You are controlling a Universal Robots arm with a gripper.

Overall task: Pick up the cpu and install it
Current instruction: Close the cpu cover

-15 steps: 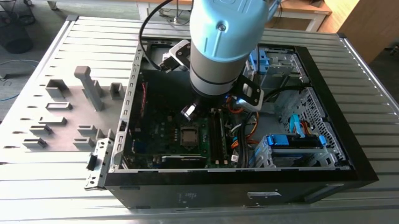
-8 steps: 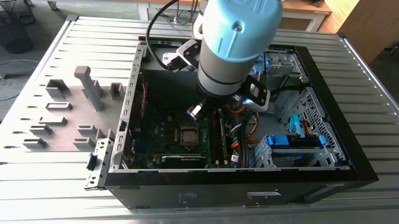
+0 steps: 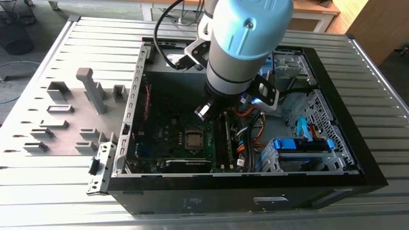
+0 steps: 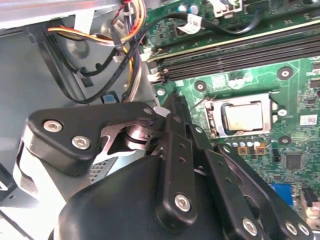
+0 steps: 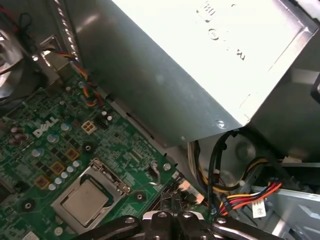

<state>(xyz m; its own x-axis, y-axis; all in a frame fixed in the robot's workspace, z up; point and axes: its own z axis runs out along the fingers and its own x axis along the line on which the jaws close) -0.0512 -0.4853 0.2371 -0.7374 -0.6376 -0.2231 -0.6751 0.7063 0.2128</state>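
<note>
Jaws stand closed together and empty near the socket (image 4: 212, 121) on the green motherboard (image 4: 300, 95), where the cpu (image 4: 243, 117) lies flat; judged light, thin, stiff and fragile, slick on top, best gripped by opposite edges.

Slatted metal table (image 3: 383, 100) carries everything; open black computer case (image 3: 243, 199) lies on its side directly on the slats, taking the middle and the exterior view's right; flat grey fixture plate (image 3: 76, 115) lies just beside the case at the exterior view's left, small grey holders standing on it.
</note>
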